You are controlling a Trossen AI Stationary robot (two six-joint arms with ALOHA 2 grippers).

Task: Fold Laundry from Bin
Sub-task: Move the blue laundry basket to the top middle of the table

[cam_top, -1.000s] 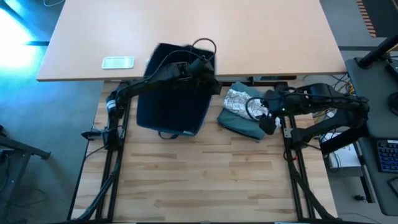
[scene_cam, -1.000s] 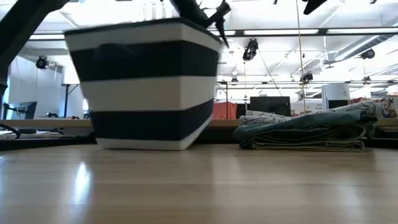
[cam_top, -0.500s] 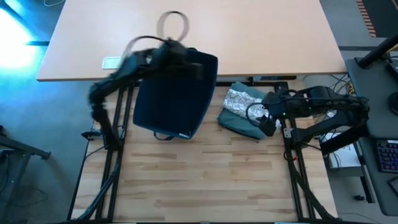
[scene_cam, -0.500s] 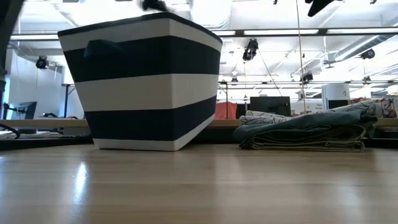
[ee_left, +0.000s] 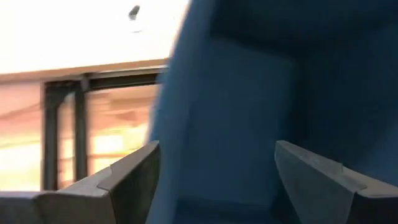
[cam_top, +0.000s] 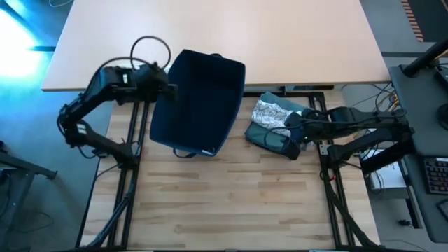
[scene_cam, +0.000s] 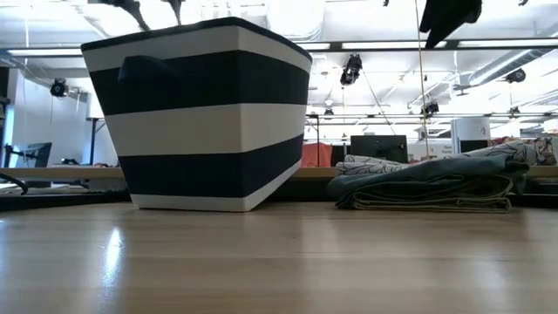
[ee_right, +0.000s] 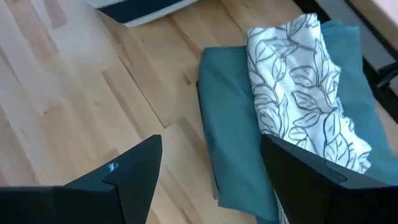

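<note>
Two open, empty grippers: right gripper (ee_right: pixel 208 180) hangs over the folded pile (cam_top: pixel 274 126) beside the bin (cam_top: pixel 199 98), left gripper (ee_left: pixel 214 180) at the bin's outer wall; it is already over the rim, about to close on the wall to shift the bin.

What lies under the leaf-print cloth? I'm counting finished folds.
The leaf-print cloth lies on a folded teal garment; the low view shows a tan layer beneath. Anything between them is covered.
</note>
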